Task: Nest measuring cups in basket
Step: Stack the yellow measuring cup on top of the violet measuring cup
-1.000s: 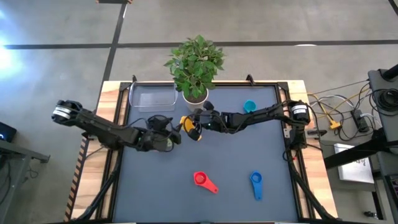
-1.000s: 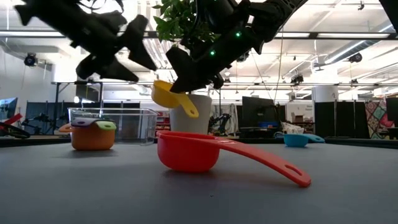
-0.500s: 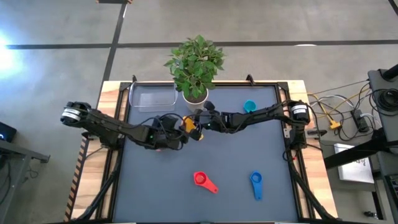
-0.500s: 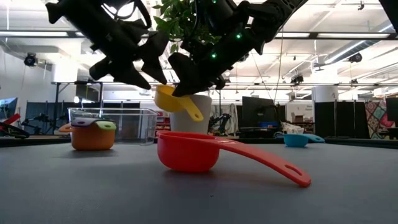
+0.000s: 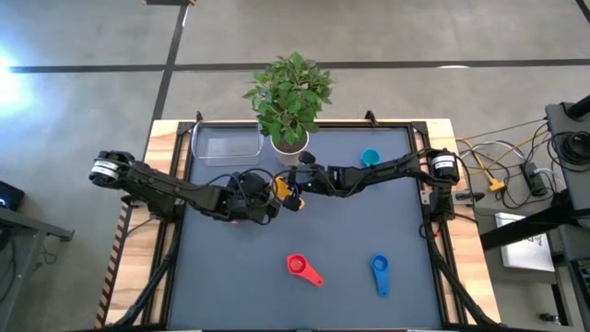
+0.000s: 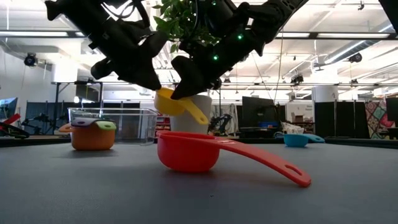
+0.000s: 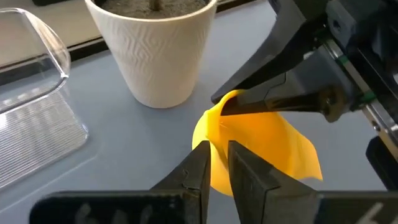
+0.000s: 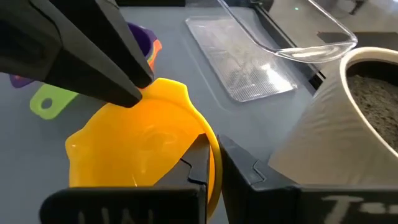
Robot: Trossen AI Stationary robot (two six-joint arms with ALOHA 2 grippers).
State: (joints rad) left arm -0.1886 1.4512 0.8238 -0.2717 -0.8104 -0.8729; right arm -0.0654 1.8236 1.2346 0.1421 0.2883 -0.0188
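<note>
High view: just below the frame's centre, the yellow cup (image 5: 282, 187) is pinched from both sides at once, the left gripper (image 5: 268, 196) clamped on its rim and the right gripper (image 5: 295, 182) clamped on the opposite edge. It is held above the table, below the white plant pot (image 5: 289, 143). The clear basket (image 5: 226, 144) is seen at upper left.

Table (image 5: 304, 300): dark grey mat top, wooden edges at the sides. Resting on it: white plant pot (image 5: 289, 143) at the far edge; clear basket (image 5: 226, 145) just beside the pot; teal-blue cup (image 5: 370, 158) far right; red cup (image 5: 301, 268) and blue cup (image 5: 380, 271) near the front; orange cup (image 6: 92, 137) with green and purple nested inside, near the basket.
</note>
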